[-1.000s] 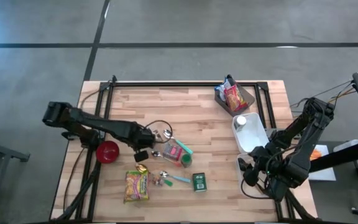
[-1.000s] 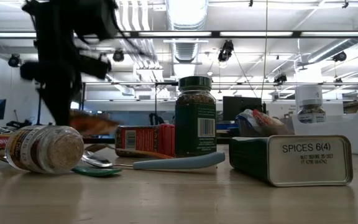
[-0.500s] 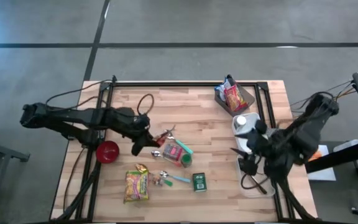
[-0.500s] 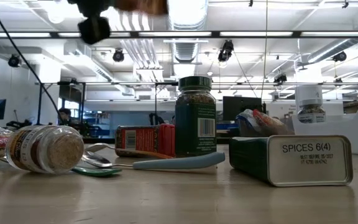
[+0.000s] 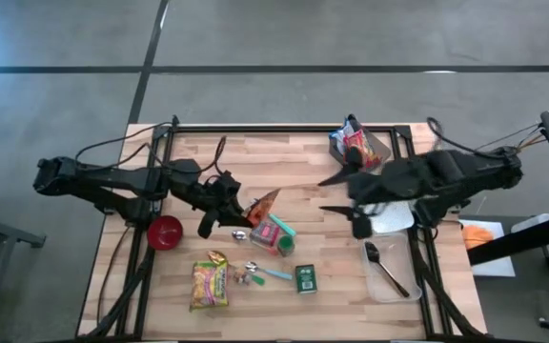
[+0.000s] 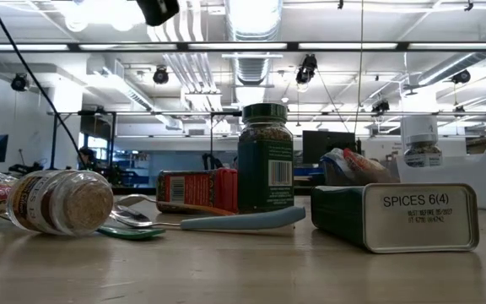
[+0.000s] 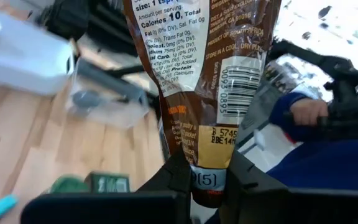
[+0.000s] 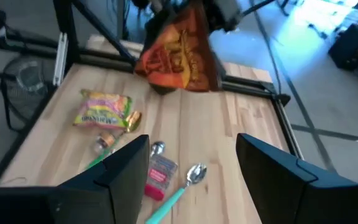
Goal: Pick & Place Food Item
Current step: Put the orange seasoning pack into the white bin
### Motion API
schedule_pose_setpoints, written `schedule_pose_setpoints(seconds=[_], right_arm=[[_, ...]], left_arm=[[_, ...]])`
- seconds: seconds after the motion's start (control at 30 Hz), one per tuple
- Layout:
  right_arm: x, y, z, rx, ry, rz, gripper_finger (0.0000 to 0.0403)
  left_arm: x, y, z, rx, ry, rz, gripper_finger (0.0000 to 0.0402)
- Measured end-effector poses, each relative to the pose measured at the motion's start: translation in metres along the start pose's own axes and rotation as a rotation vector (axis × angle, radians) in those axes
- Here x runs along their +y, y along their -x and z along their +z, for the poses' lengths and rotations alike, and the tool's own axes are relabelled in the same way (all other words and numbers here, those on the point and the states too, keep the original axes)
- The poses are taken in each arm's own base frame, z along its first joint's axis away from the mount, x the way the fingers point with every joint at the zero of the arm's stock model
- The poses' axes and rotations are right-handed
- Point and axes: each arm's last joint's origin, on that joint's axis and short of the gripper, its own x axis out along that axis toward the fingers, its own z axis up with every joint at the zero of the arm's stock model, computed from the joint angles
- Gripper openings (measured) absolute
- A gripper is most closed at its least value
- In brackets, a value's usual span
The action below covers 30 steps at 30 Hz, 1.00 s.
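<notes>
The left tool [image 5: 239, 205], clamped on the orange-brown food pouch [image 5: 263, 202], has lifted it off the tabletop [image 5: 303, 162] above the centre. The right tool [image 5: 336, 194], fingers apart and empty, has swung in from the right; a handover looks likely.

We see the brown-and-orange foil snack pouch [image 5: 264, 202] held aloft over the table's middle, label outward.
</notes>
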Motion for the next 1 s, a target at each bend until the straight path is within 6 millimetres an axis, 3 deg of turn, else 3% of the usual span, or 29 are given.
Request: schedule_pose_setpoints(seconds=[0.57, 0.83, 1.0], right_arm=[[-0.016, -0.063, 0.038, 0.032, 0.124, 0.083, 0.0237], [-0.019, -0.075, 0.054, 0.01, 0.136, 0.15, 0.0235], [-0.017, -0.088, 0.051, 0.068, 0.14, 0.19, 0.0192]], left_arm=[[0.003, -0.016, 0.004, 0.006, -0.01, -0.061, 0.0032], [0.0, -0.018, 0.007, 0.006, -0.051, -0.08, 0.0032], [-0.001, -0.018, 0.008, -0.009, -0.07, -0.091, 0.0032]])
